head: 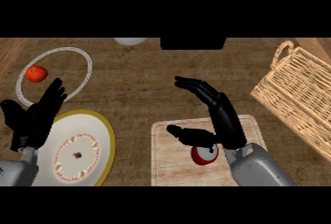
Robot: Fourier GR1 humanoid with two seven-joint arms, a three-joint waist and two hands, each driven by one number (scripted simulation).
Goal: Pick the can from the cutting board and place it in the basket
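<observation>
The red can (205,155) stands on the cutting board (169,153) near the surface's front edge, partly hidden under the right hand (216,118), whose fingers curve to the left above it with the thumb spread, grasping nothing. To take it well, I'd judge the hand should sink until thumb and fingers flank the can, close, then lift straight before swinging toward the basket (294,96) at the right edge. The left hand (35,116) rests open beside the yellow-rimmed plate (103,131).

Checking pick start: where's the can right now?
Head view, lower right: the red can sits on the cutting board, under the open right hand.
</observation>
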